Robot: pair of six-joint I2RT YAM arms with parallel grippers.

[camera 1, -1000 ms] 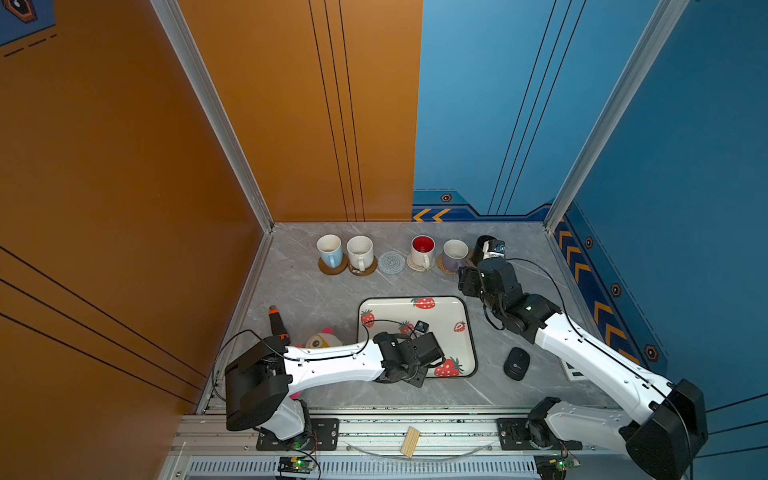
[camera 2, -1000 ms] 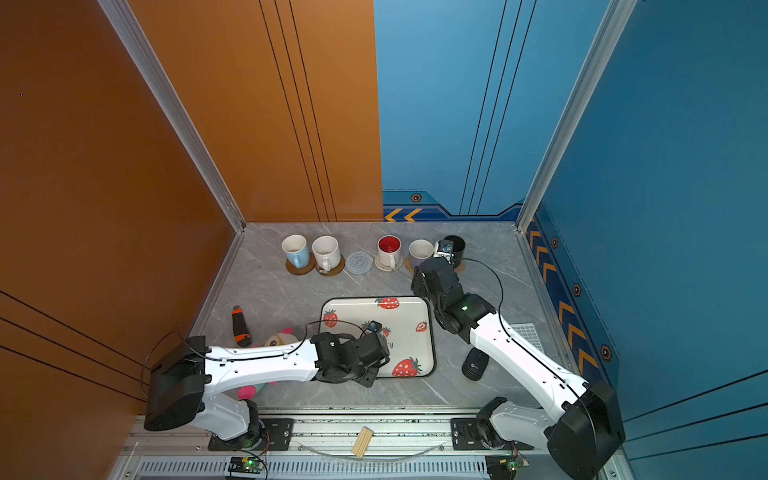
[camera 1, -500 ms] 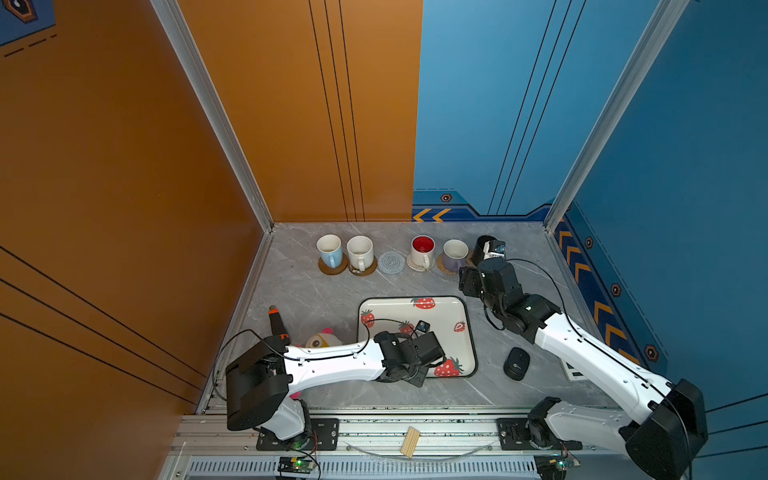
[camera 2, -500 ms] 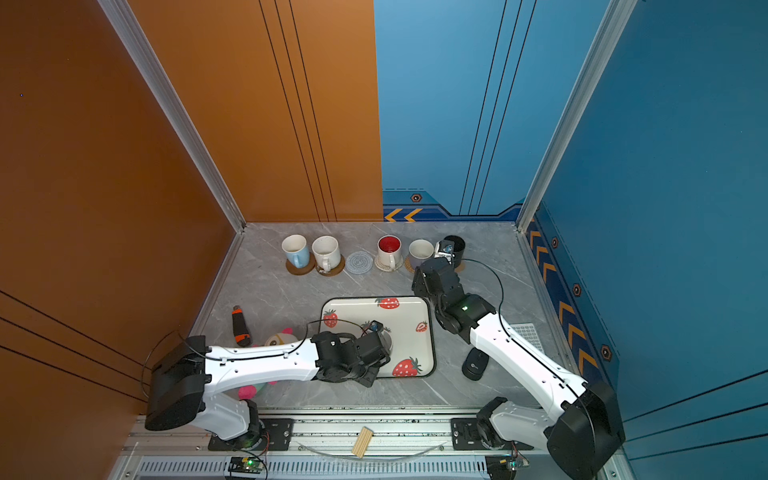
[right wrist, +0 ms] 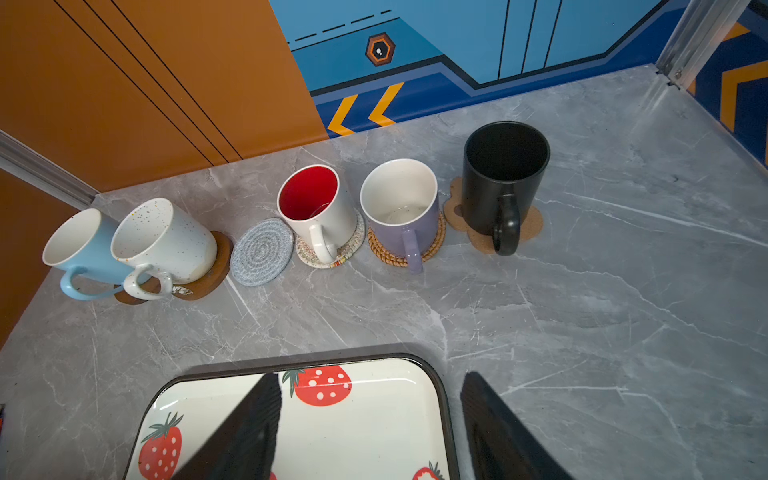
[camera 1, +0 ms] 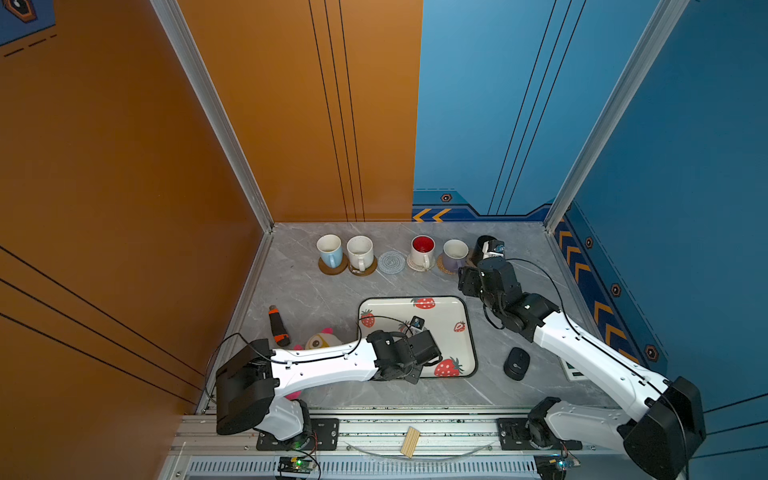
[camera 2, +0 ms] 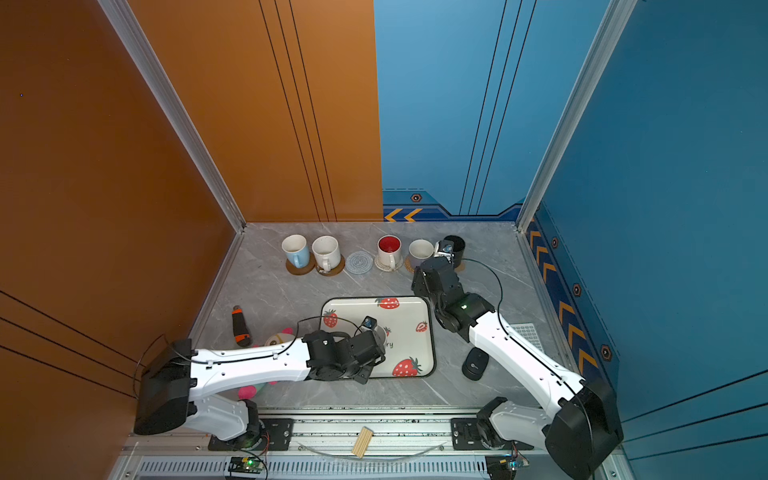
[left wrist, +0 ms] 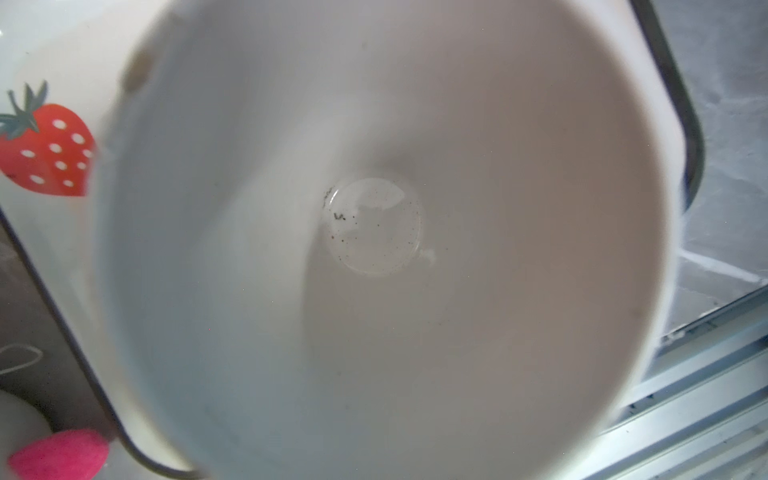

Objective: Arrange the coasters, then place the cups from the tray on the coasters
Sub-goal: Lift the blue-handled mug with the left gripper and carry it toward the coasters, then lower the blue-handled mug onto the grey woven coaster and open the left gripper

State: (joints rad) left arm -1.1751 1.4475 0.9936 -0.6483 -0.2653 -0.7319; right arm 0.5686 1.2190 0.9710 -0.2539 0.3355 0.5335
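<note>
Cup [left wrist: 374, 249], last one, on tray [camera 1: 440, 308] at six o'clock, left gripper [camera 2: 372, 338] over it, closure not discernible; right gripper [right wrist: 370, 386] agape, empty; next, likely: lift to bare grey coaster [camera 1: 391, 262] at twelve o'clock.

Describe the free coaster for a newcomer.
On the grey marble table, look along the far edge. Between the speckled cream mug and the white red-lined mug lies the grey woven round coaster, the only one with nothing on it.

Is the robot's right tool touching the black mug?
Apart. The right wrist view shows bare table between the open right tool and the black mug.
</note>
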